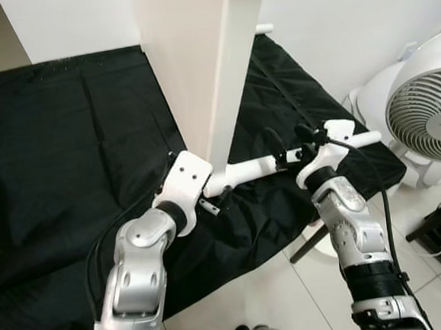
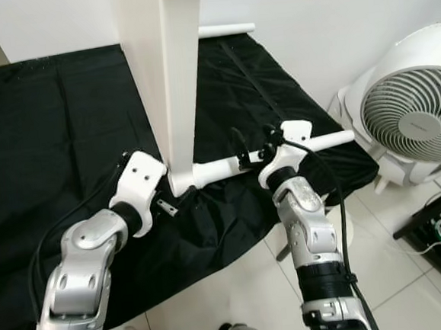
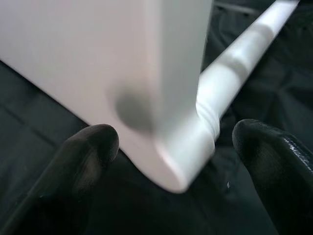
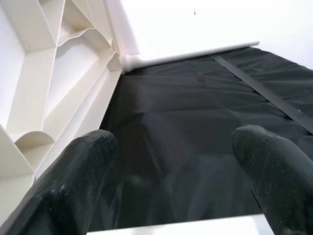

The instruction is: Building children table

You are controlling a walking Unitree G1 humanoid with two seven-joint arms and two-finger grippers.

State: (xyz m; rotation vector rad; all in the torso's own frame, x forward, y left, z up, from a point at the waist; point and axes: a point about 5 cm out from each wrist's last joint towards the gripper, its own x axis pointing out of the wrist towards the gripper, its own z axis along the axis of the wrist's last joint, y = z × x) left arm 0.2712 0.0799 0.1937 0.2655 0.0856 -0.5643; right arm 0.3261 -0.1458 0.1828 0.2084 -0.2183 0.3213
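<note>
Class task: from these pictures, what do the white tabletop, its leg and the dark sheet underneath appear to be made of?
Tabletop: probably moulded plastic, smooth and semi-glossy; ribbed hollows on its underside suggest moulding.
Table leg: likely the same plastic, a smooth white tube with threading at its joint.
Black sheet: thin woven fabric, faintly shiny, creased and wrinkled.

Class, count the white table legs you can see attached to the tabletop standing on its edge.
2. One leg juts from the tabletop near corner, beside the right gripper. Another leg lies at the far corner along the black cloth. Others may be hidden.
</note>
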